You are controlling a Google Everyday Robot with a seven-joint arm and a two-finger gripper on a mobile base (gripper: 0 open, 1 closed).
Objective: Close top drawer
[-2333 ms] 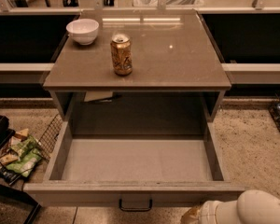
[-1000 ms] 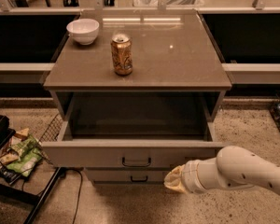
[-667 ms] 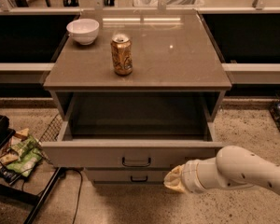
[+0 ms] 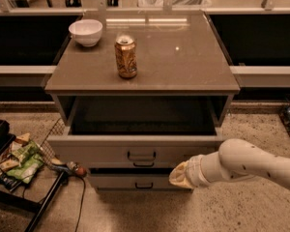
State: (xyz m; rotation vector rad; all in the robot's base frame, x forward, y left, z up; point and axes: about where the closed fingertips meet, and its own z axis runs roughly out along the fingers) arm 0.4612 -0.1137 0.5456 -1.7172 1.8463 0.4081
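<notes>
The top drawer (image 4: 101,152) of the grey cabinet stands partly open. Its flat front panel with a small black loop handle (image 4: 141,156) sticks out past the cabinet, and its dark inside shows empty. My gripper (image 4: 180,176) is at the end of the white arm coming in from the lower right. It sits low against the right part of the drawer front, beside the lower drawer front (image 4: 116,181).
A white bowl (image 4: 85,32) and a drink can (image 4: 126,57) stand on the cabinet top (image 4: 183,57). A black wire rack with snack bags (image 4: 19,161) stands at the left on the floor. A metal-framed glass barrier runs behind the cabinet.
The top drawer has gone from pulled far out to mostly pushed in. My arm has moved in from the bottom right corner toward the drawer front.
</notes>
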